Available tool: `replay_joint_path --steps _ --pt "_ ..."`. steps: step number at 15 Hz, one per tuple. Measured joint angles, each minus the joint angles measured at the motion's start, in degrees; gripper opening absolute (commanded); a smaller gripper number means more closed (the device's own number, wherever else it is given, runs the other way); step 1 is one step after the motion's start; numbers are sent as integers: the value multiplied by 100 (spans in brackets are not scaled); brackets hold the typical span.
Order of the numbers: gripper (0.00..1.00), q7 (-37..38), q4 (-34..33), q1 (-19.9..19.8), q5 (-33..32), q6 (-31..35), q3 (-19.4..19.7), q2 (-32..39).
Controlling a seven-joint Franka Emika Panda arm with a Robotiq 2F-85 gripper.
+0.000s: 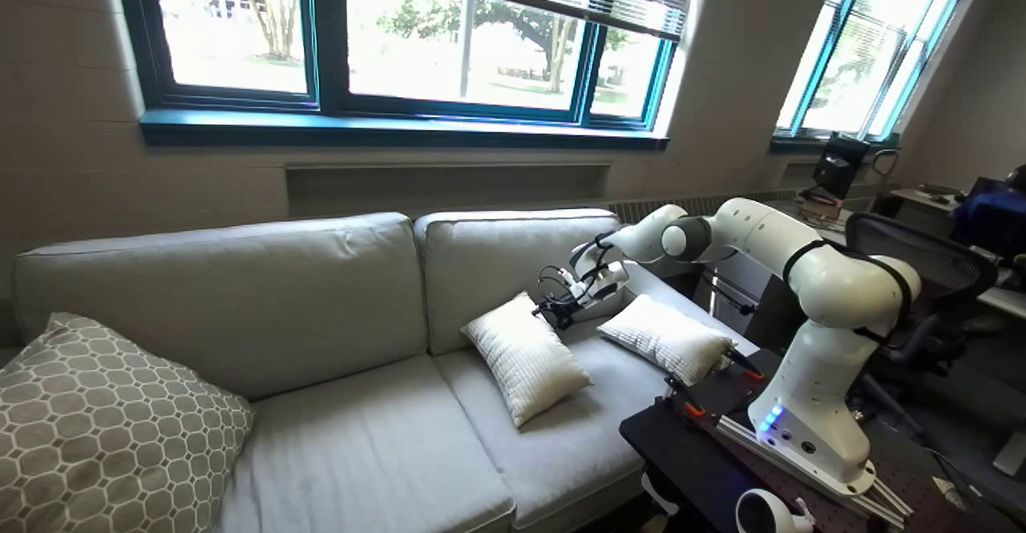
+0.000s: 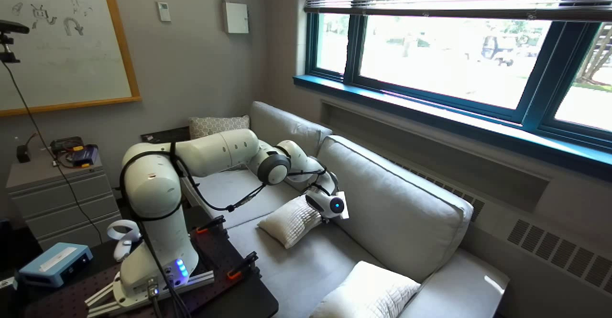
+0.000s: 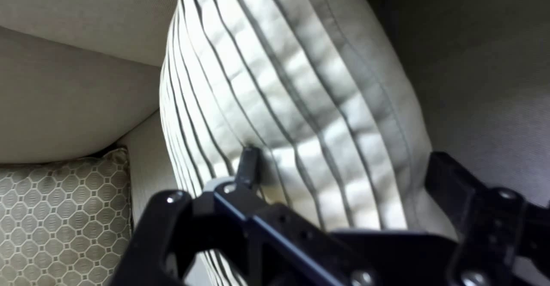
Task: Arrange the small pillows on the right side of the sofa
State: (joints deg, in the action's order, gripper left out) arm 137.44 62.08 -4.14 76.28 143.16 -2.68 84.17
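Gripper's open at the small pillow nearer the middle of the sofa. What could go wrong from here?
Slip: in the wrist view the open gripper spans just one side of the ribbed small pillow, so closing may pinch only loose fabric.
Bump: the second small pillow lies beside the sofa arm, so bringing this one over could shove it.
Scrape: the gripper looks close to the back cushion, and might rub it on the lift.
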Motion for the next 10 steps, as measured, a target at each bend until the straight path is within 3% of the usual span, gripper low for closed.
replay_joint_path --steps 1,3,6,10 --pt "100 186 -11 84 -121 26 29 -3" --pt "75 593 -30 206 -510 -90 104 -18" --pt "53 1233 -74 303 -1286 -672 258 -36" --pt "23 1195 -33 621 -1070 -1402 942 -9"
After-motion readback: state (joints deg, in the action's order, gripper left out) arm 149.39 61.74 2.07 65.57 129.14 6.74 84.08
